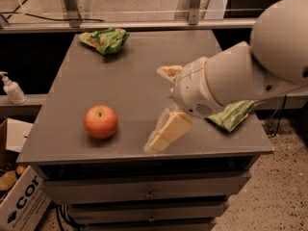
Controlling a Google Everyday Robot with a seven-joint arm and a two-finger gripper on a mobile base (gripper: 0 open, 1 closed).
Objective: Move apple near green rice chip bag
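Pincer point(160, 109) gapes wide, holding nothing, the apple point(100, 121) lying apart beside it.

Matt table point(120, 85), waxy apple point(101, 121) — smooth plastic gripper point(161, 109) over front edge

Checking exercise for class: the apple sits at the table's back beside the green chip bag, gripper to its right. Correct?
No. The camera view shows the apple at the front, the green chip bag at the back; gripper right of the apple.
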